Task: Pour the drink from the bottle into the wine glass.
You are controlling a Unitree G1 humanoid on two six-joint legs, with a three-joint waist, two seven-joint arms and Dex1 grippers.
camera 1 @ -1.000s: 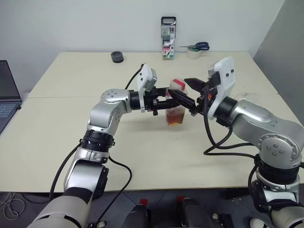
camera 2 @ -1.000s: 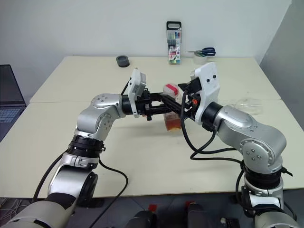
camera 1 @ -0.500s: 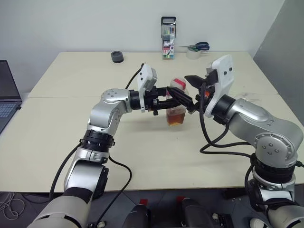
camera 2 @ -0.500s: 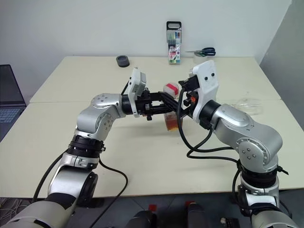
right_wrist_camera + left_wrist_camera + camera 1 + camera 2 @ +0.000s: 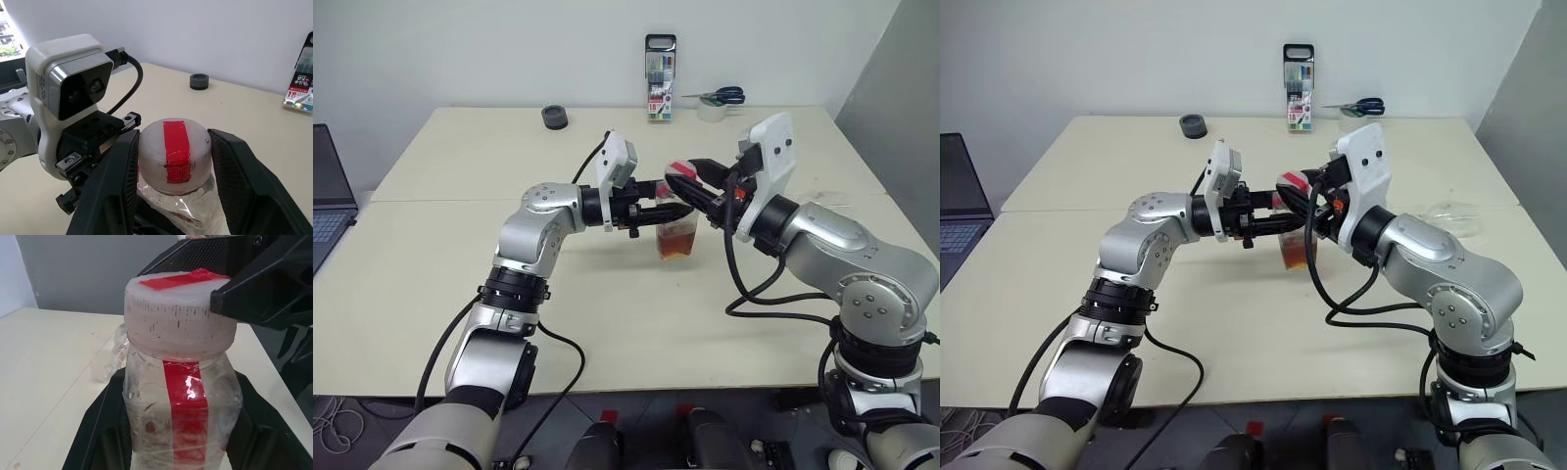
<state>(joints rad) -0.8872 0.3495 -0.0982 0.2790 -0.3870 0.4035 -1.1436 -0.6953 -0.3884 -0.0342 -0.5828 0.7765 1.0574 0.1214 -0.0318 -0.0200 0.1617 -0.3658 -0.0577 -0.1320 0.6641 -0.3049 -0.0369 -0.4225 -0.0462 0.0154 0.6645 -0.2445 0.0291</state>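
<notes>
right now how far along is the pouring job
Early. Done: the left claw holds the small clear plastic bottle of amber drink upright by its body. In hand: the right claw brackets the bottle's white cap with red tape, which is not yet off. Left: uncapping, then pouring; the clear wine glass lies on the cream table to the right, empty.

My two arms are built of rounded, brushed-silver metal shells joined by black ribbed rings. Small dark screws dot the round joint caps. Thick black cables loop loosely outside both arms, one running into the white, boxy camera housing (image 5: 68, 88) mounted on my left wrist, which has a grey face with two dark lenses. A similar white housing (image 5: 771, 157) sits on my right wrist. Each arm ends in matte black, finely textured plastic fingers (image 5: 234, 181).
</notes>
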